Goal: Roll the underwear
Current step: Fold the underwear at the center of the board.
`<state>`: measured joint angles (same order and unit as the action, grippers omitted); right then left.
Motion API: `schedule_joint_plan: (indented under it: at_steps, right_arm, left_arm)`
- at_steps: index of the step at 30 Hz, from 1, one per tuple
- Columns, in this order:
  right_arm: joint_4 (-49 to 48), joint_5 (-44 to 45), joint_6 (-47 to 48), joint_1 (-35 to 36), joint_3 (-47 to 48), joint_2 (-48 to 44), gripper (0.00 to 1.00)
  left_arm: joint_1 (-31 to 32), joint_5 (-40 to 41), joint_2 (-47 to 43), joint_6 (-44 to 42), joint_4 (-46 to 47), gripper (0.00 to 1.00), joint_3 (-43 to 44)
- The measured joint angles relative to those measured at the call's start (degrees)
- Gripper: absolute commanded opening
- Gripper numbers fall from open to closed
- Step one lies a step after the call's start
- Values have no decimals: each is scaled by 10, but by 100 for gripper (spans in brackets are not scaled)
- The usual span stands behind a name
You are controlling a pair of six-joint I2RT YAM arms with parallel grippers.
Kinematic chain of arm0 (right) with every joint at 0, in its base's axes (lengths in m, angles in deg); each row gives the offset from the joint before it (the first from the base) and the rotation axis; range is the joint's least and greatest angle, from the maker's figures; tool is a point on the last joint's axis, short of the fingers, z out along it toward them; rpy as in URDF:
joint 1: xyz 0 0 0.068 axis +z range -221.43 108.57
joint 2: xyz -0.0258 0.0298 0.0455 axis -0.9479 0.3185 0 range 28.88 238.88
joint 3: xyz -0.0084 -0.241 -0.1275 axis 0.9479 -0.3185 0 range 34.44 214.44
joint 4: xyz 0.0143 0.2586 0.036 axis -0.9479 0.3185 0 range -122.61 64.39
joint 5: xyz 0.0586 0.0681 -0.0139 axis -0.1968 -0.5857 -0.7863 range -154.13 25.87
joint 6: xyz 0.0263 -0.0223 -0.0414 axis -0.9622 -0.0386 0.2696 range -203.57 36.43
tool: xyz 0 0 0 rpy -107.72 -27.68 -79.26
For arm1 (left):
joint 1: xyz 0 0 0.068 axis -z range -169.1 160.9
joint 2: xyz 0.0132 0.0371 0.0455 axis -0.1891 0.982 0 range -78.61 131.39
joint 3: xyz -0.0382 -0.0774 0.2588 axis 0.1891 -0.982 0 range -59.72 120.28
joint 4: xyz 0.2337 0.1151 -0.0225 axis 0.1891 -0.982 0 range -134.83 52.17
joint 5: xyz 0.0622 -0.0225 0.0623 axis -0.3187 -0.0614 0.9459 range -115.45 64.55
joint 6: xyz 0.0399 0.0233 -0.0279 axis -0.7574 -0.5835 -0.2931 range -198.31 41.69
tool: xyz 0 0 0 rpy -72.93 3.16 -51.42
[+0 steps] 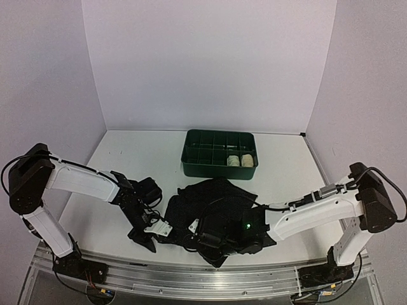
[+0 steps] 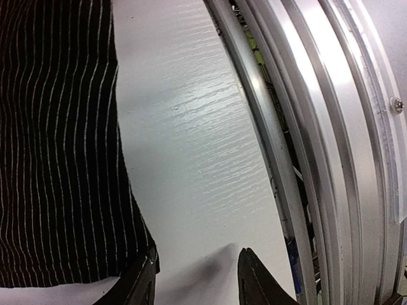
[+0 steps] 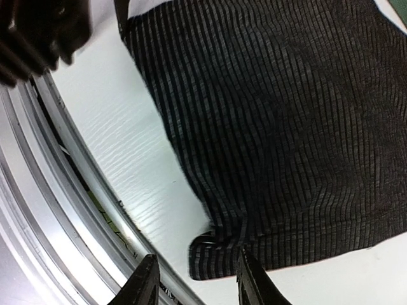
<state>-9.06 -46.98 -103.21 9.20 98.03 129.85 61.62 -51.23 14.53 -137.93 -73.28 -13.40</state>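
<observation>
Well, the green tray (image 1: 200, 170) holds two pale rolls (image 1: 234, 161) (adjoining compartments).

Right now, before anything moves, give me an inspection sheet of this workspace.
Surface: white table, no spills seen.
Job's things: black striped underwear lies crumpled near the front edge; two pale rolls sit in the tray.
Clutter: green divided tray at the back.
Grippers: left gripper jaws apart beside the garment's corner; right gripper jaws apart at a folded corner.
Cables: black cable along the right arm.
Surroundings: plain walls; metal rail in front.
</observation>
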Motion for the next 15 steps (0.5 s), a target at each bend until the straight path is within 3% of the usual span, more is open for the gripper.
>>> schedule_joint_plan:
  at_steps: [6,15]
  right_arm:
    - [-3,13,-26,8,-1,23,45]
    - [2,30,-64,10,-24,29,44]
  left_arm:
    - [2,5,8,22,28,35,1]
    - [3,14,30,60,67,1,16]
